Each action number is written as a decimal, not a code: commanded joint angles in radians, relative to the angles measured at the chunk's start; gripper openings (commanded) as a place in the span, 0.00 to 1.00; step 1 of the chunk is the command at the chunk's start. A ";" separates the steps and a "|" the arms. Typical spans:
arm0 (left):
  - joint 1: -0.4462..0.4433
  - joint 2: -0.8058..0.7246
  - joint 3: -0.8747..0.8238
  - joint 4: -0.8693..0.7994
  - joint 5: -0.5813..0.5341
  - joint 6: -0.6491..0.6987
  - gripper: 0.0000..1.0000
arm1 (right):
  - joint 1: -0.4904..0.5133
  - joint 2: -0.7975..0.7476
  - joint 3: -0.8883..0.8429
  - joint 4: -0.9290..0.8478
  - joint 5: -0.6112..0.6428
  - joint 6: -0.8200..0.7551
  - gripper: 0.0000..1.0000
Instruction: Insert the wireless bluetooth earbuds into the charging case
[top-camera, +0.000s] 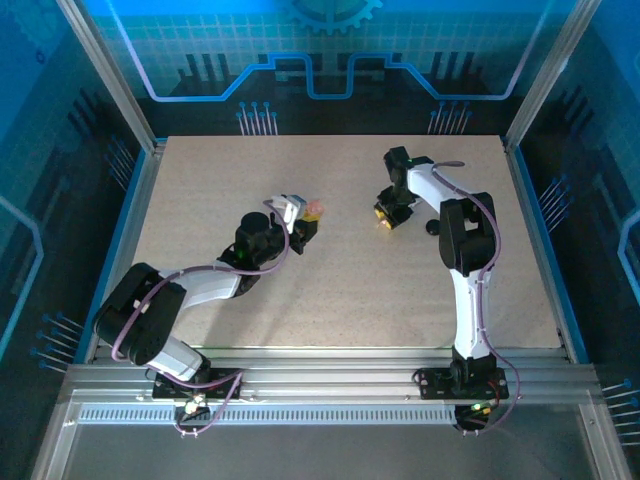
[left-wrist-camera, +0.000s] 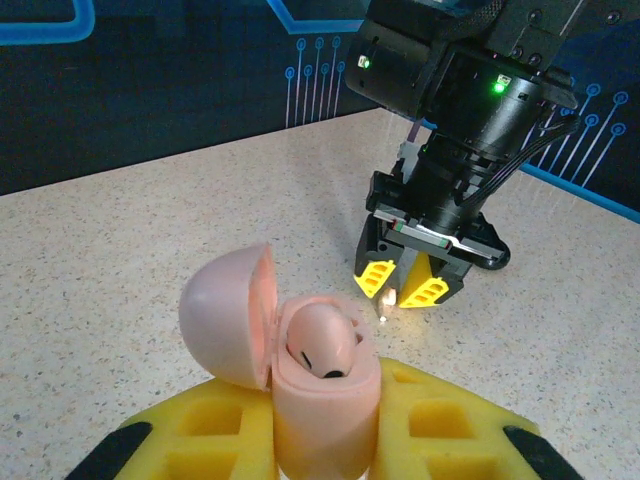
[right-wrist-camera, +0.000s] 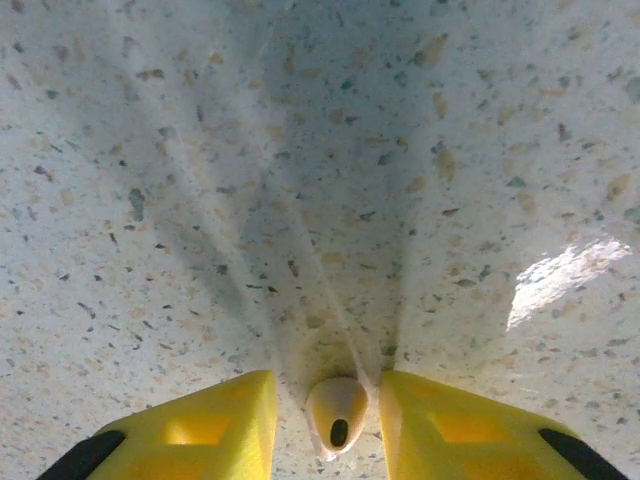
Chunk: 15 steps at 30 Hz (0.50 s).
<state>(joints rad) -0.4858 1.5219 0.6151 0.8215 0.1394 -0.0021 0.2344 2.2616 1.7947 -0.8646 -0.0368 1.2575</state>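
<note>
My left gripper (top-camera: 301, 216) is shut on the pale pink charging case (left-wrist-camera: 325, 400) and holds it upright off the table. The case's lid (left-wrist-camera: 225, 315) is swung open to the left. One pale pink earbud (left-wrist-camera: 320, 340) sits in the case. My right gripper (top-camera: 386, 216) points down at the table, open. A second pale pink earbud (right-wrist-camera: 337, 415) lies on the table between its yellow fingers (right-wrist-camera: 215, 430), with a gap on the left side. In the left wrist view the right gripper (left-wrist-camera: 405, 290) stands just beyond the case.
A small black round object (top-camera: 432, 227) lies on the speckled tabletop (top-camera: 340, 300) beside the right arm. Metal frame rails (top-camera: 300, 380) run along the near edge, and blue panels wall in the sides and back.
</note>
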 joint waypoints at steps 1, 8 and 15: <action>0.014 0.009 0.034 0.046 0.027 -0.015 0.17 | -0.009 0.039 0.019 -0.033 0.002 0.021 0.33; 0.020 0.017 0.040 0.051 0.037 -0.016 0.17 | -0.010 0.039 0.011 -0.039 0.012 0.024 0.29; 0.020 0.011 0.031 0.056 0.037 -0.021 0.17 | -0.017 0.001 -0.018 -0.023 0.020 0.018 0.24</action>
<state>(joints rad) -0.4747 1.5253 0.6266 0.8398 0.1543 -0.0025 0.2329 2.2650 1.7988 -0.8829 -0.0299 1.2648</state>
